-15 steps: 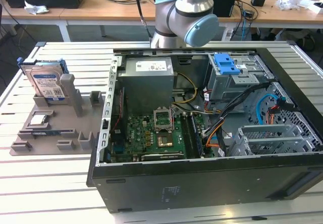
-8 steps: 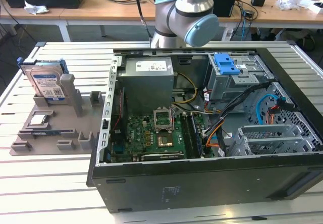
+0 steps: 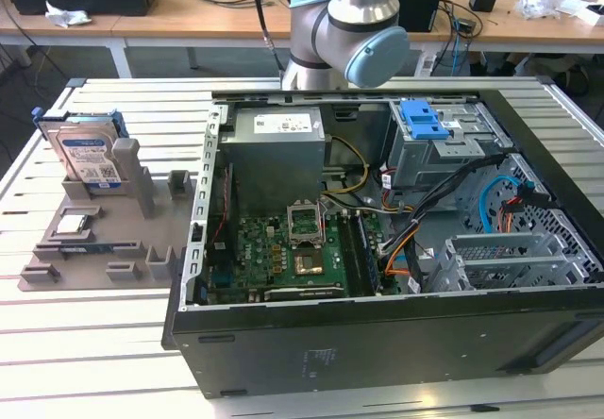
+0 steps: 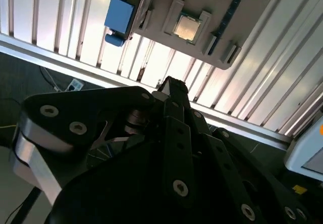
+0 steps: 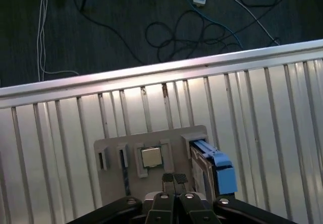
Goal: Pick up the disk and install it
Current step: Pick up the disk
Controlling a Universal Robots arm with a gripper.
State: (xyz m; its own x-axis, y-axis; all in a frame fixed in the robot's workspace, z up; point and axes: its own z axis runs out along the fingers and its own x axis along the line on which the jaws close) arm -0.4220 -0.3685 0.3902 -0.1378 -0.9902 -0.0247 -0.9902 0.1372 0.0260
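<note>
The disk [image 3: 90, 155] stands on edge in a slot at one end of the grey holder [image 3: 113, 221]. Its white-and-blue label faces the exterior camera and its blue rails run along its edges. The holder lies on the slatted table [image 3: 75, 362], just beside the open case [image 3: 377, 343], on the exterior view's left. A small square chip [image 3: 74, 223] sits in its own recess on the holder, near the disk but apart from it. Inside the case the board [image 3: 293, 249] lies flat, and a blue bracket [image 3: 423, 117] sits on the drive cage toward the exterior view's right. The arm [image 3: 349, 23] rises behind the case. In the first wrist view the gripper [image 5: 174, 177] hangs above the holder [image 5: 151, 138], its two fingertips [image 5: 168, 179] pressed together with nothing between them. There the tips line up between the chip [image 5: 150, 157] and the disk [image 5: 214, 171], and they touch neither. In the second wrist view the gripper [image 4: 169, 82] shows from the side against the table slats. Past it lie the holder [image 4: 217, 12], the chip [image 4: 186, 27] and a blue end of the disk [image 4: 119, 14].
</note>
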